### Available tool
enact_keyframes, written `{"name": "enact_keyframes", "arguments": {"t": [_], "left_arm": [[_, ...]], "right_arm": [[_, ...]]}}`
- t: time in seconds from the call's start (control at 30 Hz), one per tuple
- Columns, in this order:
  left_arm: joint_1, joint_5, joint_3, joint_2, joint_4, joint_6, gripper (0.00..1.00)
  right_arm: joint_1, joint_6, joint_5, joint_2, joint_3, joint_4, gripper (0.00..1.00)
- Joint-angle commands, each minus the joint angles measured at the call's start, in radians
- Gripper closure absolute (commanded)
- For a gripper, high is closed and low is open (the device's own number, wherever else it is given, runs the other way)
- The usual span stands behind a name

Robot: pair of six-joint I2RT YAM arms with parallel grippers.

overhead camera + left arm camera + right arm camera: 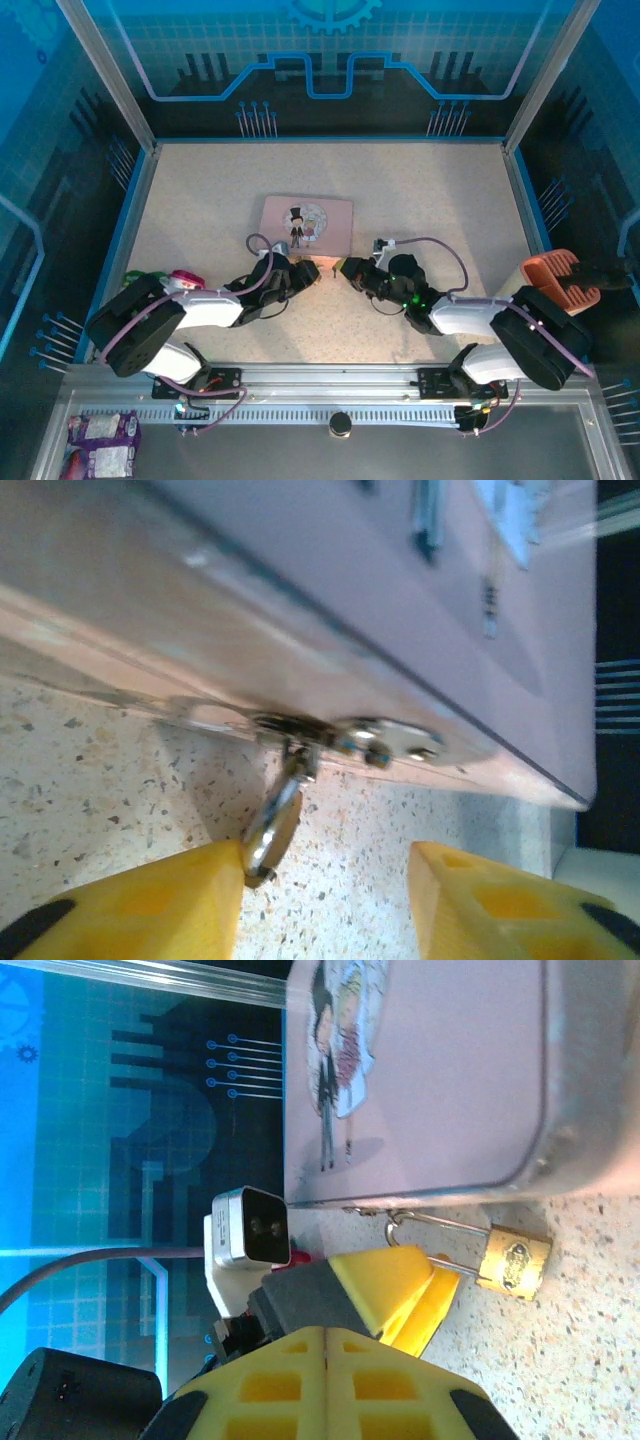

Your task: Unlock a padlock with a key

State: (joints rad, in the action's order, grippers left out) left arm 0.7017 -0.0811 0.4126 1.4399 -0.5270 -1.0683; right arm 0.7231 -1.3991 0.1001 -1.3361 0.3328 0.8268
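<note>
**Operator:** Where does the padlock (pixel 513 1260) sit against my grippers? Start from above.

**Spotter:** From above, your left gripper (pixel 303 271) and your right gripper (pixel 345 268) point at each other, close together. They sit just below the near edge of the pink tin (pixel 307 222), on the speckled table (pixel 430 190). The lock is too small there for me to pick out in the glare between the tips.

**Operator:** And my left wrist?

**Spotter:** Your left jaws stand apart, holding nothing. Both yellow fingers (pixel 150 905) sit low in the picture, with the tin's edge running across just beyond them. A silver loop (pixel 272 825) hangs from small metal parts at that edge and touches the inner tip of the finger on the picture's left. It's blurred, so I can't tell whether that loop is the shackle.

**Operator:** Right wrist?

**Spotter:** Your right fingers are closed on the small key. The brass body hangs from the tin's latch, just beside the tin's rounded corner. Its thin silver shackle (pixel 440 1228) runs back to meet the tin's edge. Your left gripper's yellow tips sit right beside the shackle, close against the body. Whether they touch it, I can't tell. The lock lies ahead of your right fingertips, off to the picture's right and clear of them.
</note>
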Motion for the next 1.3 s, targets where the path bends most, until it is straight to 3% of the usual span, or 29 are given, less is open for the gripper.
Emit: {"name": "enact_keyframes", "arguments": {"t": [0.0, 0.13, 0.33, 0.8, 1.03, 1.27], "left_arm": [[-0.005, 0.014, -0.035, -0.093, -0.001, 0.104, 0.48], [-0.002, 0.032, -0.095, -0.23, -0.052, 0.219, 0.45], [0.017, 0.185, -0.113, -0.342, -0.184, 0.335, 0.43], [0.033, 0.354, -0.082, -0.151, -0.54, 0.227, 0.58], [0.037, 0.369, -0.067, -0.118, -0.565, 0.204, 0.66], [0.039, 0.378, -0.053, -0.107, -0.56, 0.197, 0.84]], "right_arm": [[0.02, 0.08, -0.065, 0.054, 0.028, -0.091, 1.0], [0.038, 0.107, -0.104, 0.093, 0.031, -0.107, 1.0], [0.085, 0.133, -0.194, 0.134, 0.043, -0.102, 1.0], [0.136, 0.164, -0.25, 0.175, 0.073, -0.095, 1.0], [0.145, 0.163, -0.256, 0.175, 0.067, -0.087, 1.0], [0.153, 0.165, -0.267, 0.176, 0.067, -0.085, 1.0]]}}
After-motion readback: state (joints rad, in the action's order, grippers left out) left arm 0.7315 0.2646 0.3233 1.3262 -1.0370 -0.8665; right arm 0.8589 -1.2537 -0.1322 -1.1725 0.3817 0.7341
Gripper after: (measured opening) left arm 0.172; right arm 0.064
